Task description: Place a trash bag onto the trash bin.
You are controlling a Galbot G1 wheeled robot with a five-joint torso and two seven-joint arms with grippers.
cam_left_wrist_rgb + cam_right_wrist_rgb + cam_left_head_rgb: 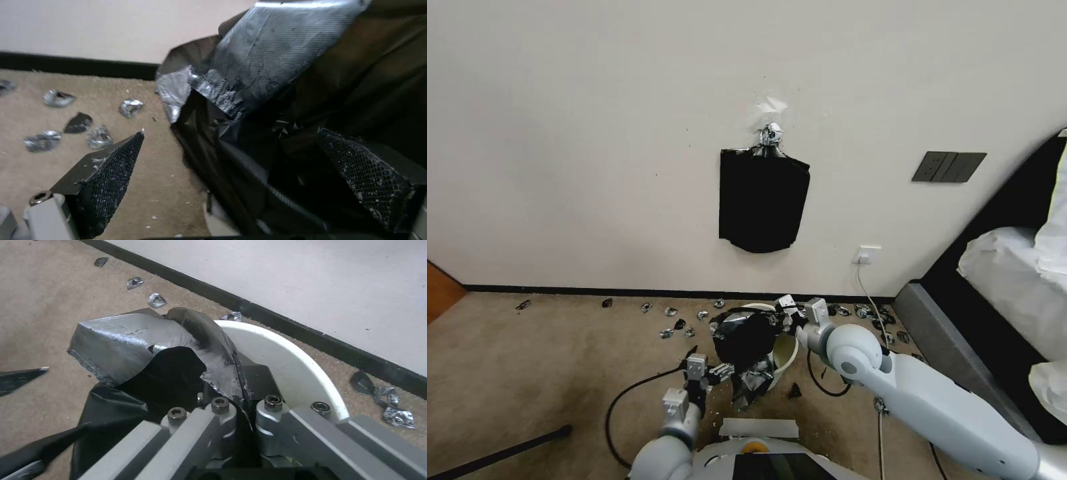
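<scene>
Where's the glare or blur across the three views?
Head view: even, soft light; the trash bag reads as a dark mass over the trash bin. Left wrist view: silvery sheen on the bag's upper panel, left tool pads soft-focused up close. Right wrist view: grey glare on the bag fold, right tool links blurred at close range.

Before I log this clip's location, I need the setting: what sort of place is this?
Likely a bedroom: a bed with white bedding against the wall, beige carpet, and a wall socket. On the carpet, the trash bin is being lined with the trash bag.
</scene>
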